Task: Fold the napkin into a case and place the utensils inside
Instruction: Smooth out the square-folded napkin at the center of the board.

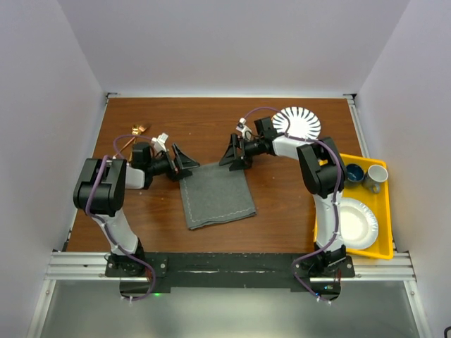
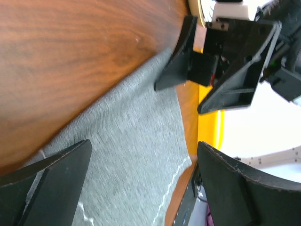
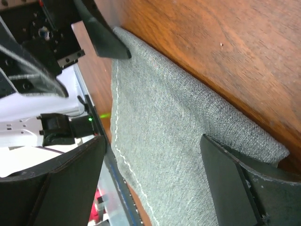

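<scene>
Napkin (image 1: pixel 217 195) laid flat mid surface (image 1: pixel 282 201). Left fingers (image 1: pixel 184 164) spread wide at far-left corner, right fingers (image 1: pixel 234 153) spread at far-right corner; nothing gripped. Risk: corners pinched unevenly, fold skewed. Utensils (image 1: pixel 135 132) at far left possibly nudged by left arm.

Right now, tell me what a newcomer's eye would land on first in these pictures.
The dark grey napkin lies flat in the middle of the wooden table, with the left gripper and right gripper both open at its two far corners. A bright yellow tray sits at the right edge, and the gold utensils lie at the far left.
</scene>
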Tool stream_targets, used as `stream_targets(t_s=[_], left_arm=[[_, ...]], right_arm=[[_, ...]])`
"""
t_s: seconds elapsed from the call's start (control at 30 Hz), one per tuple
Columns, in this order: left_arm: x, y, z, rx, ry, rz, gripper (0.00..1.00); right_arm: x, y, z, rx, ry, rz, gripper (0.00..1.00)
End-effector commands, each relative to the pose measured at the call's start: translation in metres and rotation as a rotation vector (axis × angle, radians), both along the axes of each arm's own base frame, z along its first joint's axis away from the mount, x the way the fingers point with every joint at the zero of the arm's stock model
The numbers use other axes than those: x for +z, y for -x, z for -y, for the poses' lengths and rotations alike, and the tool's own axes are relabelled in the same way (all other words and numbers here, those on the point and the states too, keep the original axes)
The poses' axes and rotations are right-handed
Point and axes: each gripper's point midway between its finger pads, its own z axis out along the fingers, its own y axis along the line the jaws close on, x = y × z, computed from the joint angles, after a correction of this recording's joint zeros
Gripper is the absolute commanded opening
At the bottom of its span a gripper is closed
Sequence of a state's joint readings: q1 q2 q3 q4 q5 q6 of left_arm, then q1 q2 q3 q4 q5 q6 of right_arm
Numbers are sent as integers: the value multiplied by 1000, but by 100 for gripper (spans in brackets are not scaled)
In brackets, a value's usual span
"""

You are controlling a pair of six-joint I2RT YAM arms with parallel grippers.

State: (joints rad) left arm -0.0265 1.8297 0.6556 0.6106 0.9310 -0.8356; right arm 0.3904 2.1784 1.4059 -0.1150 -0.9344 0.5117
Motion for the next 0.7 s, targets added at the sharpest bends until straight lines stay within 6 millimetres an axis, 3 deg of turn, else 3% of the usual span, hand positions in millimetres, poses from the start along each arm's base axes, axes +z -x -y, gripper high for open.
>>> stream_targets(t_s=[0.0,0.03,0.13,0.27,0.43,0.53,0.6,0.67], left_arm=[[37,9,13,-87,37,127,100],[47,11,18,-99,69,123,100],[70,11,35,-118,107,186,100],[68,8,49,-105,122,174,100],[36,-7,40,-32,73,112,100],[-1,-10,25,-4,25,27,100],[-13,-10,17,-2,-4,10,100],[-24,-7,9,-4,-39,-11,100]], right_arm=[[66,-9,-10,-84,-101,-11,91],[80,-17,-16,-103,-156,35,98],[102,-23,-29,-151,-220,26,98],[93,-21,-48,-139,-238,-18,98],[46,-25,-49,-161,-189,-89,98],[8,-24,-37,-131,-124,-53,98],[-22,-17,-25,-98,-40,-71,98],[-40,-14,-13,-62,-15,-55,98]])
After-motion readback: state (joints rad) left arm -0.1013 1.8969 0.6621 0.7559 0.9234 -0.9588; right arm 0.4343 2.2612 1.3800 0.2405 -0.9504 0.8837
